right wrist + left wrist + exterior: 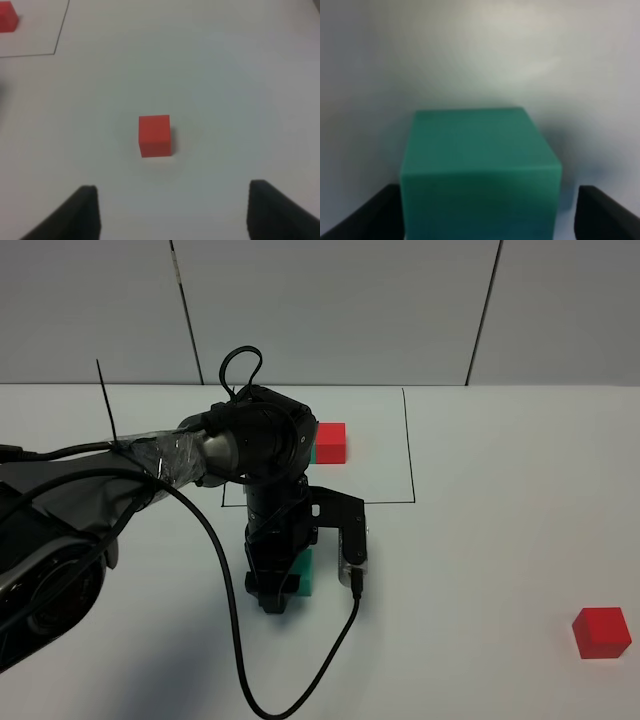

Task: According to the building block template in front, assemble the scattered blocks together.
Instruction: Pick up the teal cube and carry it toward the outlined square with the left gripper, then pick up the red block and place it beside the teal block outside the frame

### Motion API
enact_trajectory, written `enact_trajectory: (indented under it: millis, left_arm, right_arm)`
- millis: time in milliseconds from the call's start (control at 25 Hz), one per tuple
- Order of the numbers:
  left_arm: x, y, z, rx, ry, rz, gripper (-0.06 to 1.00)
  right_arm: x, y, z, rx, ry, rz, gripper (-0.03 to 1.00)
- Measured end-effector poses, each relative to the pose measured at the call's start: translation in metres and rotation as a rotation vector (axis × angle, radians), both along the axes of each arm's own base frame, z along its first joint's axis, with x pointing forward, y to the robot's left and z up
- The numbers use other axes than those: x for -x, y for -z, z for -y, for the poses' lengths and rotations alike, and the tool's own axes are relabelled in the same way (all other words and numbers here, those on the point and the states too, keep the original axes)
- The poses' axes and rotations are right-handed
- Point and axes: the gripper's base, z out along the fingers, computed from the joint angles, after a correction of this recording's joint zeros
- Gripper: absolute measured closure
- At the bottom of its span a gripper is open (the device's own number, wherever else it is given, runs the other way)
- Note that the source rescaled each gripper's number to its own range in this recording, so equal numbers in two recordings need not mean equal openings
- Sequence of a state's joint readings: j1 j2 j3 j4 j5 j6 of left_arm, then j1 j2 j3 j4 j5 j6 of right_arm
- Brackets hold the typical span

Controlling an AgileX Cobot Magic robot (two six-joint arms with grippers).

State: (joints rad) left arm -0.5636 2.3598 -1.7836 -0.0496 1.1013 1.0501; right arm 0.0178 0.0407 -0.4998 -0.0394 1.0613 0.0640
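A white table (500,540) fills the high view. The left arm (150,470), black and wrapped in cable, reaches from the left edge to the middle. On the far half of the table lies a thin black outline (410,460) that frames the template (330,442). Its red block shows plainly, with only a sliver of teal beside it, and the rest is hidden behind the arm. The left gripper (487,190) points down at the table just outside the outline's near edge, with its jaws apart around the teal cube (310,575). In the left wrist view one finger meets the cube's side, while the other stands clear of it with bare table between. The teal cube sits flat on the table. The right gripper (172,186) is out of the high view. Its own camera shows its jaws wide apart with nothing between them, above bare table. The red cube (154,136) rests ahead of its fingers, untouched. In the high view this cube lies near the table's right near corner, well apart from the teal cube and the template.
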Motion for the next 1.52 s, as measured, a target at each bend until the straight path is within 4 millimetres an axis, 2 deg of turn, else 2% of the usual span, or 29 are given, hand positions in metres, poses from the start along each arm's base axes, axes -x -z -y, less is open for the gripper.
enact_trajectory:
  millis: [360, 600, 840, 960, 1120, 1360, 1520]
  left_arm:
    - [0.000, -0.002, 0.000, 0.004, 0.000, 0.006, 0.29]
    - [0.000, -0.010, 0.002, 0.032, -0.010, 0.022, 0.22]
    - [0.000, -0.033, 0.004, 0.078, -0.035, 0.058, 0.01]
    - [0.001, -0.039, 0.004, 0.086, -0.038, 0.069, -0.04]
    - [0.003, -0.049, 0.005, 0.116, -0.052, 0.073, -0.05]
    - [0.008, -0.087, 0.007, 0.204, -0.084, 0.114, -0.05]
    - [0.010, -0.112, 0.006, 0.249, -0.172, 0.172, -0.05]
  right_arm:
    - [0.000, 0.000, 0.000, 0.000, 0.000, 0.000, 0.39]
    - [0.000, 0.000, 0.000, 0.000, 0.000, 0.000, 0.39]
    - [0.000, 0.000, 0.000, 0.000, 0.000, 0.000, 0.39]
    - [0.000, 0.000, 0.000, 0.000, 0.000, 0.001, 0.39]
    - [0.000, 0.000, 0.000, 0.000, 0.000, 0.001, 0.39]
    - [0.000, 0.000, 0.000, 0.000, 0.000, 0.001, 0.39]
    - [0.000, 0.000, 0.000, 0.000, 0.000, 0.001, 0.39]
